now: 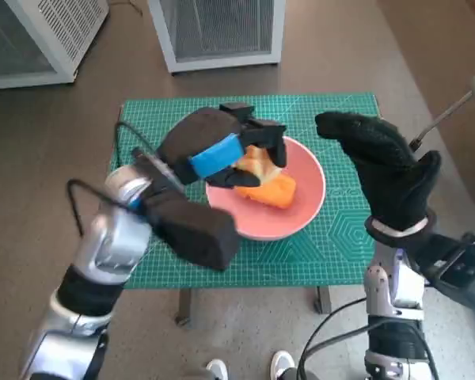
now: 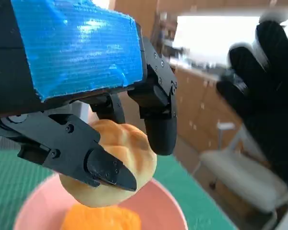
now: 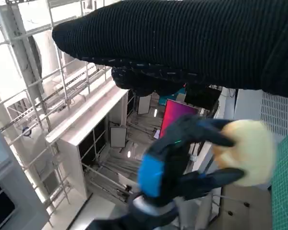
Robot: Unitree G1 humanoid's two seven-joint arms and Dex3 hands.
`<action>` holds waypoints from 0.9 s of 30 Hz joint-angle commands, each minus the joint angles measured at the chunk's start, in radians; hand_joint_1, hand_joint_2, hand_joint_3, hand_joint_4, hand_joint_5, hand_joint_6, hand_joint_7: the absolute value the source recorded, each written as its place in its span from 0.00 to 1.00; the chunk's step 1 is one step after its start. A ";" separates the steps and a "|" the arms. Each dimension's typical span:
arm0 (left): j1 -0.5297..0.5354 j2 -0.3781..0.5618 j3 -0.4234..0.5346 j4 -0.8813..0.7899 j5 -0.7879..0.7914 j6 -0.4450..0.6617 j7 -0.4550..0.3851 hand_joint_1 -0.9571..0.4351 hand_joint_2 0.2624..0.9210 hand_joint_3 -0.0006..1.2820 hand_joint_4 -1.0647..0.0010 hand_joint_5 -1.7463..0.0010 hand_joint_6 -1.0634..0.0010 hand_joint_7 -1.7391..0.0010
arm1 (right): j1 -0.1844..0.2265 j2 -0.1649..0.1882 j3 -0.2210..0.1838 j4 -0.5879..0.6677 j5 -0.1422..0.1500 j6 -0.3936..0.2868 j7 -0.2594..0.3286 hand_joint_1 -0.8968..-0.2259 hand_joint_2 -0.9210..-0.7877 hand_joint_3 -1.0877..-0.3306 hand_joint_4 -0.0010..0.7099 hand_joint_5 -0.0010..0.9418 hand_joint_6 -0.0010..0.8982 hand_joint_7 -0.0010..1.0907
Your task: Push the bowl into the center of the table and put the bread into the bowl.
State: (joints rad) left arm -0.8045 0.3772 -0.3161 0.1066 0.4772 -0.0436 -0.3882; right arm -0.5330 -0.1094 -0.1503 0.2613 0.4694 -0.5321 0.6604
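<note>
A pink bowl [image 1: 302, 207] sits near the middle of the green mat, holding an orange piece of bread [image 1: 274, 191]. My left hand [image 1: 222, 150] hovers over the bowl and grips a pale round bread roll [image 1: 254, 165] between its black fingers. The left wrist view shows the roll [image 2: 120, 165] held just above the orange piece [image 2: 98, 218] and the bowl [image 2: 168, 211]. My gloved right hand [image 1: 384, 162] is raised to the right of the bowl, fingers apart, holding nothing. The right wrist view shows the left hand [image 3: 175, 165] with the roll [image 3: 247, 151].
The green cutting mat [image 1: 332, 245] covers the small table. White mesh cabinets [image 1: 222, 32] stand on the floor beyond the table's far edge. A person's shoes [image 1: 249, 368] show below the near edge. Cables hang near both arms.
</note>
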 commanded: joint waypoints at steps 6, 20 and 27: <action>0.008 -0.007 -0.044 0.056 0.041 0.035 -0.030 0.57 0.90 0.12 0.61 0.65 0.68 0.53 | 0.030 -0.012 -0.010 -0.011 0.004 0.012 0.000 0.52 0.00 0.71 0.57 0.01 0.01 0.57; 0.023 0.023 -0.053 -0.007 0.049 0.155 -0.164 0.35 0.93 0.02 0.97 1.00 0.91 0.85 | 0.019 -0.011 -0.012 -0.004 -0.006 0.005 -0.006 0.51 0.00 0.71 0.57 0.01 0.01 0.56; 0.059 0.031 0.016 -0.039 -0.021 0.103 -0.135 0.32 0.94 0.02 1.00 1.00 0.93 0.87 | 0.009 -0.011 -0.012 0.007 -0.003 0.004 -0.001 0.51 0.00 0.72 0.57 0.01 0.01 0.56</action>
State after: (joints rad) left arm -0.7637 0.4021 -0.3407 0.0958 0.4991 0.0725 -0.5332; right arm -0.5300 -0.1147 -0.1585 0.2533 0.4684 -0.5321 0.6590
